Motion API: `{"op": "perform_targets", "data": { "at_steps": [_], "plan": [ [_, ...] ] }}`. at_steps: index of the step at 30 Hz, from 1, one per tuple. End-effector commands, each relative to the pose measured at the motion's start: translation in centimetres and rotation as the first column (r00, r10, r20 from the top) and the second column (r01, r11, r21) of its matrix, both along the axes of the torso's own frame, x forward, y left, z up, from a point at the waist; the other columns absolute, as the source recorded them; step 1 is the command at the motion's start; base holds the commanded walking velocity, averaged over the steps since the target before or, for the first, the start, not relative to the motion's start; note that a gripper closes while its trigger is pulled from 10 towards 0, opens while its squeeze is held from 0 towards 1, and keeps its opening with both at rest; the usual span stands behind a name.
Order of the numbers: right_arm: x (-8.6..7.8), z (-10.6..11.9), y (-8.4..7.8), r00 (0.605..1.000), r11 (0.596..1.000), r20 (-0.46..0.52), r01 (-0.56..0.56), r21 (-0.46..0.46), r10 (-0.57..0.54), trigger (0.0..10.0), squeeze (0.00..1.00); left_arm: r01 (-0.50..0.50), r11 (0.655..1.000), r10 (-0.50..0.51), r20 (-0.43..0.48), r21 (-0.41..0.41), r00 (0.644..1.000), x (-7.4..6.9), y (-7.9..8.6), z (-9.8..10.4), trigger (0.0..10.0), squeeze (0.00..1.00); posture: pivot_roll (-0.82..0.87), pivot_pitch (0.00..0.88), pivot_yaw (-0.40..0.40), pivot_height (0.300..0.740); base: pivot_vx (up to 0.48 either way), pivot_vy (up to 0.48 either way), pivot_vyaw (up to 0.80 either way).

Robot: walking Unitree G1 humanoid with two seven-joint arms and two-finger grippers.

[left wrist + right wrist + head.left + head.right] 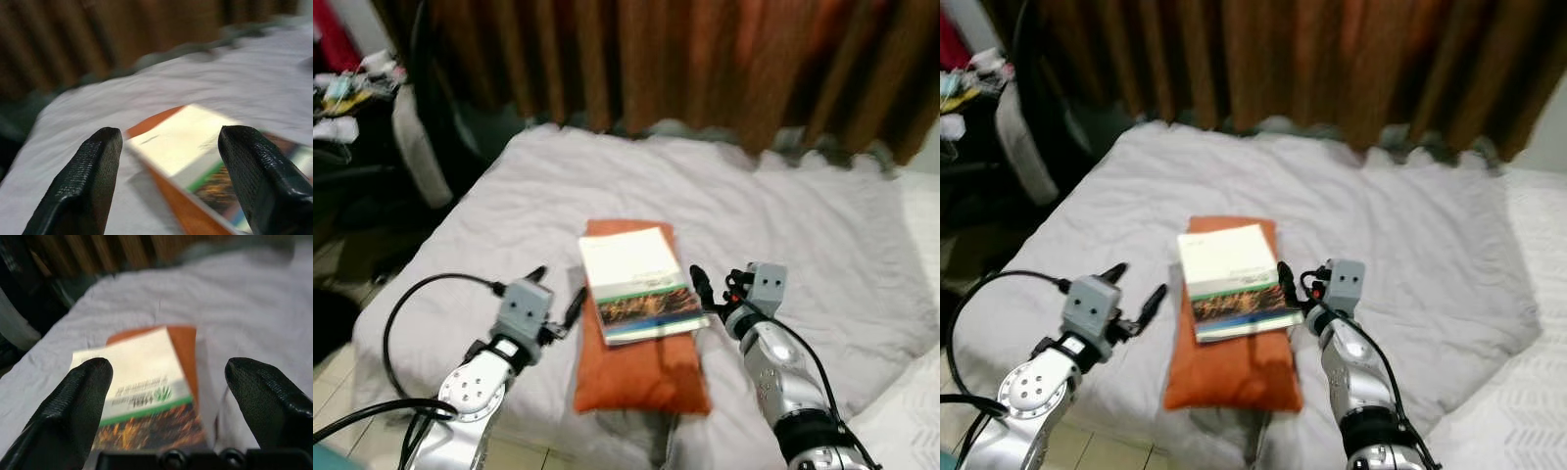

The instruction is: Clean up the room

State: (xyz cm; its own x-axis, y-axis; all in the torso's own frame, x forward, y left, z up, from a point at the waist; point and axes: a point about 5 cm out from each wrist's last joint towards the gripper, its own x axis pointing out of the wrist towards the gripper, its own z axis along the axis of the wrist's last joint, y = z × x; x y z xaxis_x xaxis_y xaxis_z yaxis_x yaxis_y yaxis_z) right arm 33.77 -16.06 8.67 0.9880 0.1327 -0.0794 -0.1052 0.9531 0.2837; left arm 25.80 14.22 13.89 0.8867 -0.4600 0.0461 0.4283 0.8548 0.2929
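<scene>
Tidying looks barely begun: book [639, 285] lies untouched on the orange pillow [641, 364] on the bed [803, 225], flanked by the left gripper [558, 292] and right gripper [717, 287], fingers spread wide, holding nothing.

Bare bedsheet [783, 220] (curtain [705, 59] behind) around book [641, 284]

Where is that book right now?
The book lies on an orange pillow on the bed's grey sheet, straight ahead, between the open left gripper and the open right gripper.
</scene>
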Motion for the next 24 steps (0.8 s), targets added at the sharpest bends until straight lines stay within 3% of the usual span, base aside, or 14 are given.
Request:
{"op": "perform_targets", "data": {
  "at_steps": [1, 2, 3, 4, 12, 24],
  "plan": [
    [0.4, -0.1, -0.6, 0.999, 0.998, -0.031, 0.045, 0.043, -0.044, 10.0, 0.0, 0.083, 0.997, -0.083, 0.004, 0.003, 0.997, -1.1, -0.7, 1.4, 10.0, 0.0, 0.18, 0.382, 0.04, 0.74, 0.0, 0.0, 0.0],
    [1.3, 0.5, -0.7, 0.997, 0.994, -0.026, 0.072, 0.077, -0.07, 10.0, 0.0, 0.156, 0.988, -0.156, 0.006, -0.004, 0.988, -2.6, -1.0, 2.8, 10.0, 0.0, 0.21, 0.438, 0.052, 0.74, 0.0, 0.0, 0.0],
    [1.3, 0.5, -0.7, 0.997, 0.994, -0.026, 0.072, 0.077, -0.07, 10.0, 0.0, 0.156, 0.988, -0.156, 0.006, -0.004, 0.988, -2.6, -1.0, 2.8, 10.0, 0.0, 0.21, 0.438, 0.052, 0.74, 0.0, 0.0, 0.0],
    [2.1, 0.9, -0.6, 0.996, 0.989, -0.028, 0.089, 0.117, -0.086, 10.0, 0.0, 0.177, 0.984, -0.177, 0.002, -0.005, 0.984, -3.9, -0.8, 3.6, 10.0, 0.0, 0.23, 0.477, 0.055, 0.74, 0.0, 0.0, 0.0],
    [3.8, 2.8, -0.5, 0.987, 0.96, -0.016, 0.157, 0.23, -0.158, 10.0, 0.0, 0.13, 0.991, -0.132, -0.065, -0.023, 0.989, -7.3, -0.3, 4.4, 10.0, 0.0, 0.28, 0.535, 0.056, 0.74, 0.0, 0.0, 0.0],
    [4.3, 3.6, -1.9, 0.974, 0.972, 0.028, 0.224, 0.068, -0.227, 10.0, 0.0, 0.094, 0.995, -0.099, -0.157, -0.043, 0.983, -9.6, -0.6, 4.1, 10.0, 0.0, 0.29, 0.525, 0.04, 0.74, 0.0, 0.0, 0.0]
  ]
}}
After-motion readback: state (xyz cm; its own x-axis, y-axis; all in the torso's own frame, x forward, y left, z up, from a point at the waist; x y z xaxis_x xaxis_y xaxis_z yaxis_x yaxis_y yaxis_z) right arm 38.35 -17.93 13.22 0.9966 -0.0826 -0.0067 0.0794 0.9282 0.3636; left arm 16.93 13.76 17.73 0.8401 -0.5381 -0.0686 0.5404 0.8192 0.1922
